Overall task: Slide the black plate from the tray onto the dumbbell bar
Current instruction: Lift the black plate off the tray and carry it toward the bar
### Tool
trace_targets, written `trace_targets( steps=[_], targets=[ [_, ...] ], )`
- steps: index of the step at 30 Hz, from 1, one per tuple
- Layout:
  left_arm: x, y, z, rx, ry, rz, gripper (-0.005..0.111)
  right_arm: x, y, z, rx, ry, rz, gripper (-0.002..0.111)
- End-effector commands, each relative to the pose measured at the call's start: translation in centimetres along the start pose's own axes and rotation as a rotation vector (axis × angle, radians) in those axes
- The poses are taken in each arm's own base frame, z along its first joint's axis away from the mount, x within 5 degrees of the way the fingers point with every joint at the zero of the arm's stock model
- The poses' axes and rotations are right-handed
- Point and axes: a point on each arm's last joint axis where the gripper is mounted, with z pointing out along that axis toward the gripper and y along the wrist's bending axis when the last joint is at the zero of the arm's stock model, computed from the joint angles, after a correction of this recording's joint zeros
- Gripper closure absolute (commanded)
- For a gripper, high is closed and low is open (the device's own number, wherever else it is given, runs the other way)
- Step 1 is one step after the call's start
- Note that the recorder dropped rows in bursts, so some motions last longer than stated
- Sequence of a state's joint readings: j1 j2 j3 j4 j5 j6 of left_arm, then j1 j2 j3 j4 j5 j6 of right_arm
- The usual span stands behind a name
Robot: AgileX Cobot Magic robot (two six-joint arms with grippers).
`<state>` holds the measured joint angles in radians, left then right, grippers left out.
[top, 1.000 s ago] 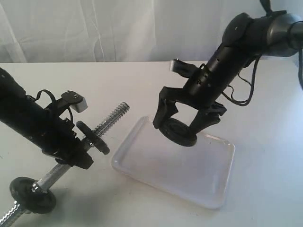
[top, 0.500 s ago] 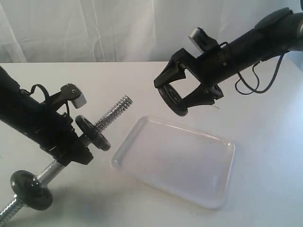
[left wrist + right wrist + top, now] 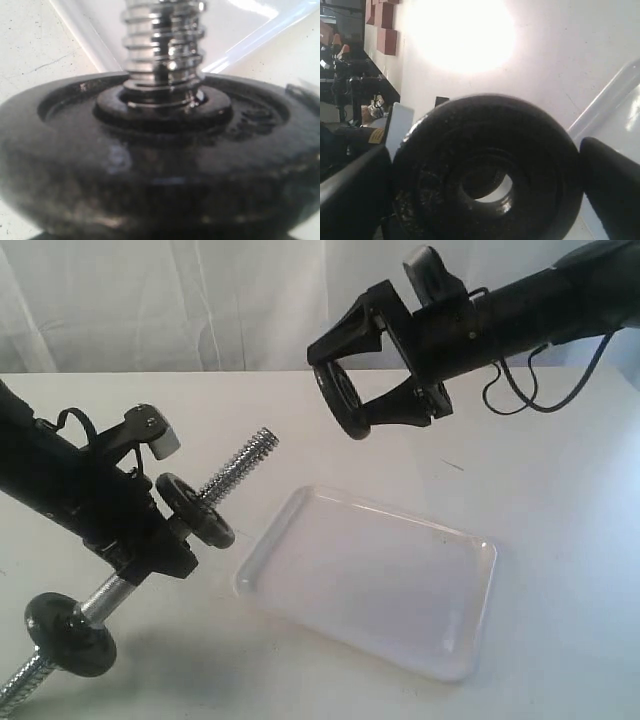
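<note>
Black plate aloft, edge-on, apart from tray and slanted dumbbell bar

The right gripper has the black plate clamped edge to edge, with dark fingers pressed against opposite sides of its rim. The plate faces the camera flat on and fills the lower middle of the picture. Its raised ring and centre hole are plain to see, and something pale shows through the hole. Beyond it lies the white table, washed out by a strong glare. A strip of the tray peeks out from behind the plate. Far off, the room is dim, with reddish-brown blocks.
</note>
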<state>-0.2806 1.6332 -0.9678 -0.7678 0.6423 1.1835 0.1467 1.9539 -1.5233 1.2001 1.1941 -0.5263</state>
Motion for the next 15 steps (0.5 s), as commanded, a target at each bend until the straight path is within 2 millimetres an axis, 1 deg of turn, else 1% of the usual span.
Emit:
trace_targets(
  steps=[1,4,9,12,15],
  targets=[
    [-2.3,-1.1,-1.7,0.031,-0.171,-0.001,0.107,0.4,3.3,-0.9,-0.083,-0.026,-0.047,0.108],
    [-2.5,-1.1,-1.8,0.034,-0.197,0.009,0.107,0.8,4.2,-0.5,-0.081,-0.008,-0.06,0.108],
    [-2.6,-1.1,-1.8,0.037,-0.21,0.016,0.107,1.6,5.2,1.1,-0.092,0.04,-0.078,0.108],
    [-2.6,-1.1,-1.8,0.037,-0.21,0.016,0.107,1.9,5.3,1.6,-0.073,0.065,-0.096,0.108],
    [-2.6,-1.2,-1.8,0.042,-0.21,0.016,0.107,2.1,5.0,1.7,-0.048,0.081,-0.103,0.108]
  ],
)
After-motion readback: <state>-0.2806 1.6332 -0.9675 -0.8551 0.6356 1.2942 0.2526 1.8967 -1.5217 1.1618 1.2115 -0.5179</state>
